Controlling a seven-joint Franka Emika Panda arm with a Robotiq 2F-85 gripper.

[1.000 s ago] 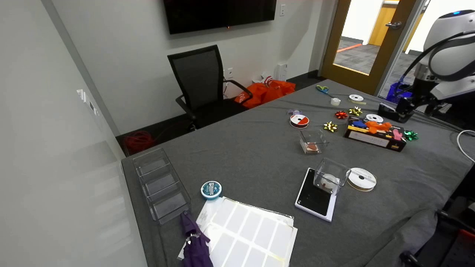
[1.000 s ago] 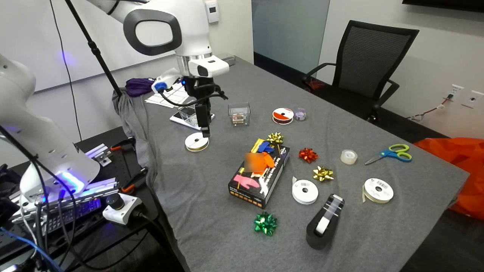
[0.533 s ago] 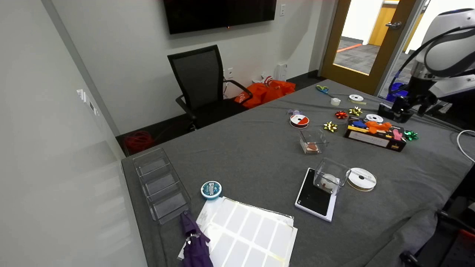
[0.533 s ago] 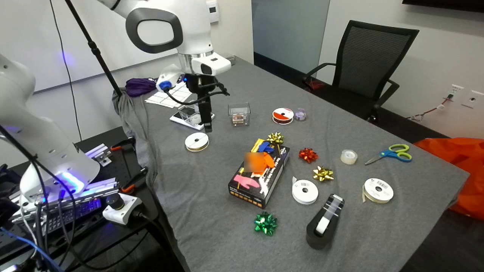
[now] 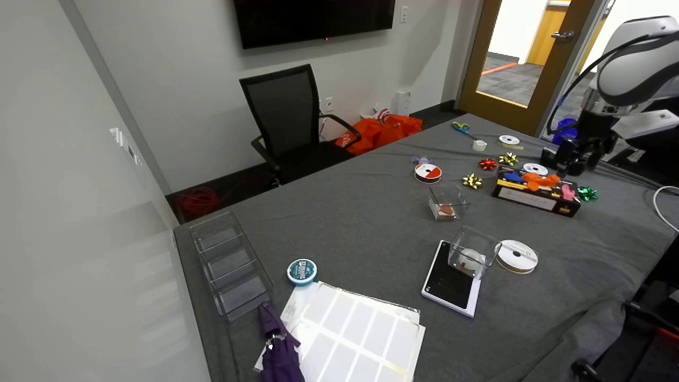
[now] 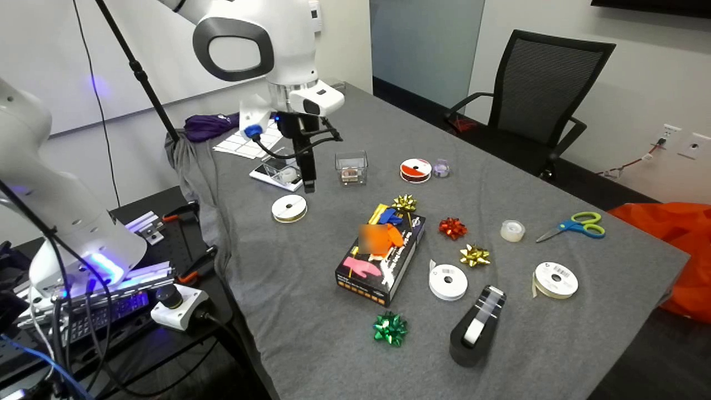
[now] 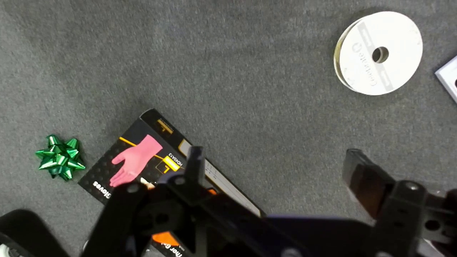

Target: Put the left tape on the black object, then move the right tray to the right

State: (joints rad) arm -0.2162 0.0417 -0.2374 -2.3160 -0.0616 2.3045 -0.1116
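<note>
My gripper (image 7: 274, 150) is open and empty above the grey table; in an exterior view the gripper (image 6: 309, 188) hangs beyond a white ribbon spool (image 6: 289, 208). A flat white device with a black top (image 5: 451, 286) lies on the table. A clear tray (image 5: 480, 241) with a white tape roll (image 5: 470, 259) inside stands on its far end. Another clear tray (image 5: 448, 197), with a small brown item inside, stands nearby; it also shows in an exterior view (image 6: 351, 166). A clear tape roll (image 6: 512, 230) lies near the scissors. A black tape dispenser (image 6: 475, 330) stands at the near side.
A glove box (image 6: 389, 264) lies under one side of my gripper. Bows, including a green one (image 6: 390, 329), several ribbon spools and scissors (image 6: 575, 225) are spread around. Papers (image 5: 366, 334), a purple umbrella (image 5: 281, 350) and a divided clear organizer (image 5: 231, 265) lie at the far end.
My arm and gripper have shifted a little away from the robot base, over the table. The objects on the table have not moved.
</note>
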